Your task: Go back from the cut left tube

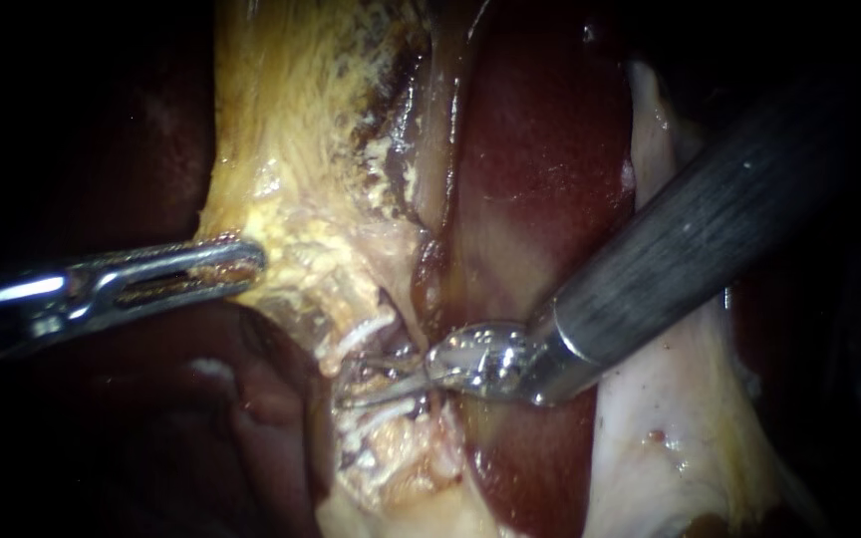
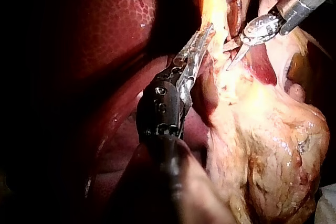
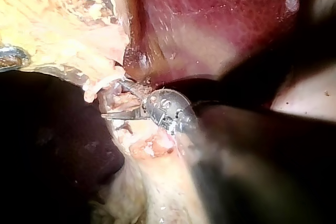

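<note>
Yellow tissue [image 1: 301, 169] is clamped in jaws of left instrument [image 1: 239, 265]; right instrument [image 1: 369, 385] has jaws narrowly apart, empty.

The left instrument [image 1: 249, 261] has slotted silver jaws, the right instrument [image 1: 366, 384] a grey shaft and thin silver blades

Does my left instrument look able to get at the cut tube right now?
Probably not as it stands: the left instrument is shut on the yellow fatty tissue, holding it aside. The right instrument, blades open, sits right at the cut tube, crowding that spot.
</note>
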### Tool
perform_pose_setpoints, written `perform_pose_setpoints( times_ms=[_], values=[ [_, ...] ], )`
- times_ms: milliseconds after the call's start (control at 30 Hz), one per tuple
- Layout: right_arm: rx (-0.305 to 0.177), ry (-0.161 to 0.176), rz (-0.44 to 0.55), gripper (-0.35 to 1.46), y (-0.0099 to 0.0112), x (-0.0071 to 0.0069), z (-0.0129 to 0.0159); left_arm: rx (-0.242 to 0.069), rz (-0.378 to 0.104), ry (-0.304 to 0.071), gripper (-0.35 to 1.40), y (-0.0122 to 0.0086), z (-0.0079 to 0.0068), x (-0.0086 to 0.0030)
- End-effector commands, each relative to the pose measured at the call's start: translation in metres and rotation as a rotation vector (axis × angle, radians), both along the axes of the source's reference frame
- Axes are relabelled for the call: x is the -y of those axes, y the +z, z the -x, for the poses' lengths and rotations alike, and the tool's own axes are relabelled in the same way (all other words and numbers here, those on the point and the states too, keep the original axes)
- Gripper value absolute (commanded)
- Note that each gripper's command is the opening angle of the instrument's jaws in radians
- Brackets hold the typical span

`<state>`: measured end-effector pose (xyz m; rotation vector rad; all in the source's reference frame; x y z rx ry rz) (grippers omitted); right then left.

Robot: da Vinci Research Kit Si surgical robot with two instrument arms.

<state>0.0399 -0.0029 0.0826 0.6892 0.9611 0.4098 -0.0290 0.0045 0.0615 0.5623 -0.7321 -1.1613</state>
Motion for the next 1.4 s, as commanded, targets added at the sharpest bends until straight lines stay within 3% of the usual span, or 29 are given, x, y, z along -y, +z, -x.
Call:
perform_pose_setpoints(
  times_ms=[33, 300, 500, 567, 867, 1133, 1400],
  values=[
    [-0.001, 0.0, 0.006, 0.96, -0.0002, 0.0, 0.0001, 0.0, 0.0, 0.0, -0.35, 0.0, 0.0, 0.0],
    [-0.003, 0.007, 0.022, 1.18, -0.0035, -0.0004, 0.0019, 0.001, 0.0, 0.001, -0.35, 0.0001, -0.0001, -0.0001],
    [-0.055, -0.051, 0.149, 1.33, -0.0064, -0.0009, 0.0049, 0.0, 0.001, 0.001, -0.35, 0.0002, -0.0001, 0.0],
    [-0.06, -0.055, 0.206, 1.38, -0.0067, -0.0011, 0.0059, 0.0, 0.001, 0.001, -0.35, 0.0003, -0.0001, 0.0],
    [-0.049, -0.066, 0.425, 1.43, -0.0076, -0.0048, 0.0106, 0.001, 0.002, 0.001, -0.35, 0.0005, -0.0001, -0.0001],
    [-0.022, -0.055, 0.513, 1.43, -0.0098, -0.0077, 0.0134, 0.0, 0.002, 0.001, -0.35, 0.0005, 0.0001, 0.0],
    [-0.029, -0.051, 0.535, 1.43, -0.0113, -0.0086, 0.0143, 0.001, 0.005, 0.0, -0.35, 0.0018, 0.0011, 0.0002]
  ],
)
